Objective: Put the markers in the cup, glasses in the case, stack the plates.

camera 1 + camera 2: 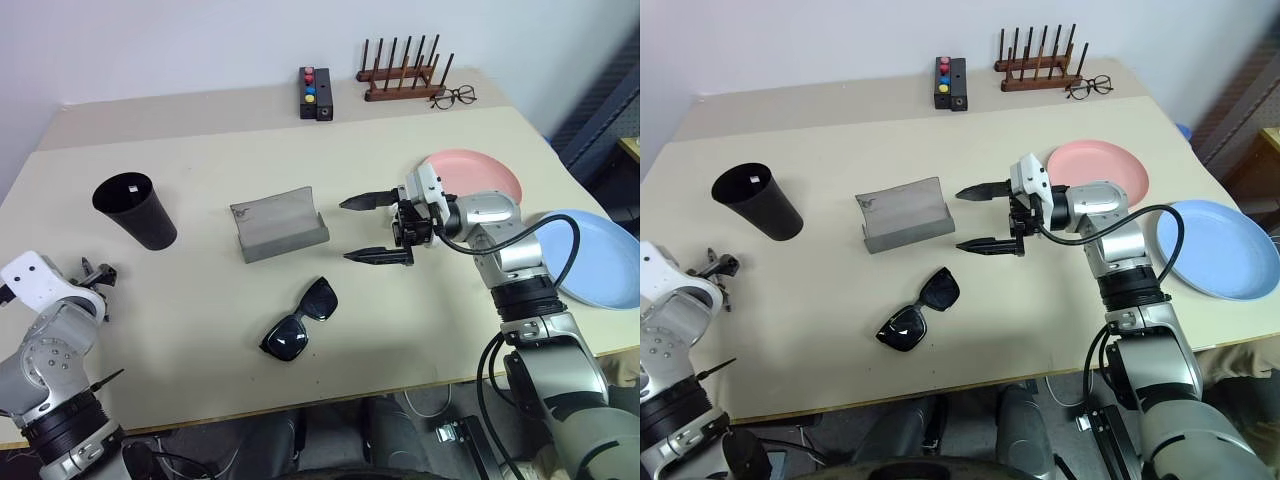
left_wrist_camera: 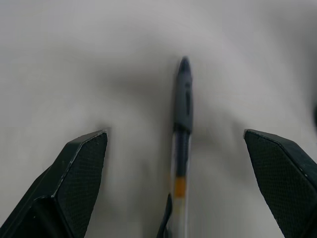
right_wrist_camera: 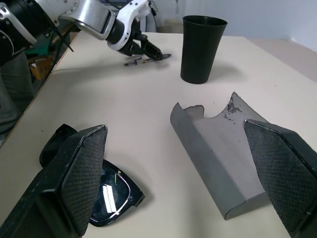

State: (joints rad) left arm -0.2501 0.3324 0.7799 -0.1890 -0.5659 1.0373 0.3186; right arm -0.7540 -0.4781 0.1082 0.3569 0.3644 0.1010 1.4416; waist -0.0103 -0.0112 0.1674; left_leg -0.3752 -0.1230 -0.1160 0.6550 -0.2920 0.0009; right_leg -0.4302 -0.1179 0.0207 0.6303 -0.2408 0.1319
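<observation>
Your left pincer [image 2: 176,163] gapes empty astride the light, slick marker [image 2: 181,148] by the surface's left edge, so pinch it mid-barrel; right pincer [image 1: 378,229] wide, empty.

button box [image 1: 315,93], peg rack [image 1: 402,77] — eyeglasses [image 1: 455,97]

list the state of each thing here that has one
left gripper: open, marker lying flat between its fingers
right gripper: open, empty, above the table
cup: upright
case: open, empty
sunglasses: folded, on the table
pink plate: flat, not stacked
blue plate: flat, apart from the pink one
</observation>
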